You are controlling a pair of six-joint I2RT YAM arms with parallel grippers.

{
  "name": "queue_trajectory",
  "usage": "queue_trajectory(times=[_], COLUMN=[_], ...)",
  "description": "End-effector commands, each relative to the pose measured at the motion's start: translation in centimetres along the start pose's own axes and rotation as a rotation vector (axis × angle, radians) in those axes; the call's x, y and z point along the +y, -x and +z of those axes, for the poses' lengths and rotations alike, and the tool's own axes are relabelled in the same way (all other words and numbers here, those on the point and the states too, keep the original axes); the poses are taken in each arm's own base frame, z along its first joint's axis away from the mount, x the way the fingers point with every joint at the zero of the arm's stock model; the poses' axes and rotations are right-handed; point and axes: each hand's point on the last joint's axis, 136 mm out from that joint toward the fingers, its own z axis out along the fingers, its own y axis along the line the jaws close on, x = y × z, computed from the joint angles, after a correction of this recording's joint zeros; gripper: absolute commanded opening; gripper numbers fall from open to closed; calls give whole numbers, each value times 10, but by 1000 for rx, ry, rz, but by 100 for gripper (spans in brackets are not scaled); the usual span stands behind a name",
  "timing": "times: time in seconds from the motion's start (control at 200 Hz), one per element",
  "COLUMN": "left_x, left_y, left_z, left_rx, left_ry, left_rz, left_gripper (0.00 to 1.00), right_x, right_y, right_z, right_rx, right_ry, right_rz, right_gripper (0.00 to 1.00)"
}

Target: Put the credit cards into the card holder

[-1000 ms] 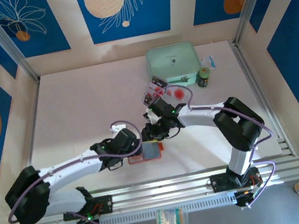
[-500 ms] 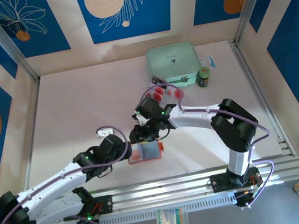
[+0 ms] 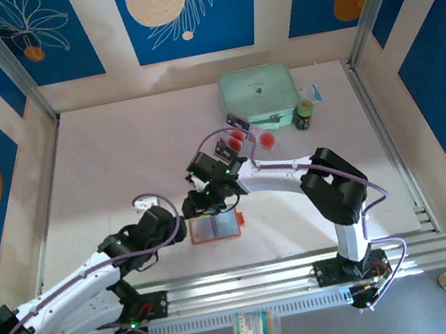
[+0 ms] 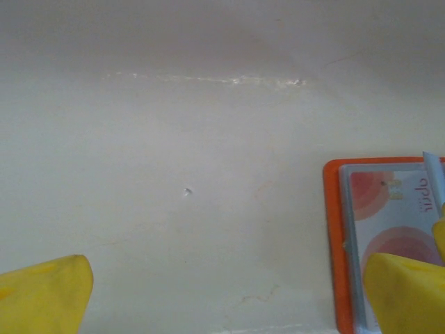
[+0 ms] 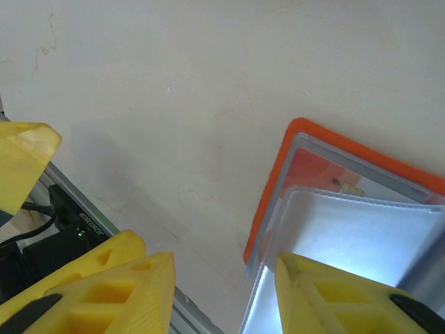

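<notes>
- Card holder (image 3: 216, 227) lies open and flat on the table (image 3: 120, 167), near the front edge between the two arms. It has not shifted over the last second.
- And the left gripper (image 3: 175, 226) is away! A second ago it was pressed up against the holder's left edge. Now it has pulled back to the left and sits just beside the holder, apart from it. Its wrist camera shows the jaws spread wide with nothing between them, and the holder's orange edge is close by the right-hand finger.
- The right gripper (image 3: 201, 201) has slid across from the holder's middle and now hangs over its far-left corner. From its own camera the jaws stand moderately apart and empty, with one finger (image 5: 327, 299) above the pale sleeve (image 5: 361, 229).
- One card (image 4: 389, 209) with red circles shows through the clear pocket, so by the look of it that one is in.
- More credit cards (image 3: 244, 138) wait further back, near the mint-green case (image 3: 258, 92), well apart from the holder.
- What it means: a card appears stowed and the bracing gripper has let go, so this reads as the end of one insertion. The likely next move is a trip back for another card. With the holder unheld, it may skid when the next card is pushed in.
</notes>
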Motion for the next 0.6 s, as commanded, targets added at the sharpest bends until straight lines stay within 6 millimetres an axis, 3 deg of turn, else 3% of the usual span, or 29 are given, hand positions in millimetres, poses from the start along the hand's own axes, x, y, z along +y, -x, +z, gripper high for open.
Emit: queue_trajectory(times=[0.0, 0.29, 0.595], left_x=[-15, -21, -28], left_y=[9, 5, -1], left_z=[-4, 5, 15], left_rx=[-26, 13, 45], left_ry=[-78, -85, -100], left_rz=[3, 16, 29], left_gripper=[100, 100, 100], right_x=[2, -6, -1], right_y=[2, 5, 13], right_z=[16, 38, 26], right_rx=[7, 37, 14], right_ry=[-13, -15, 26], right_rz=[19, 37, 45], right_gripper=[42, 42, 42])
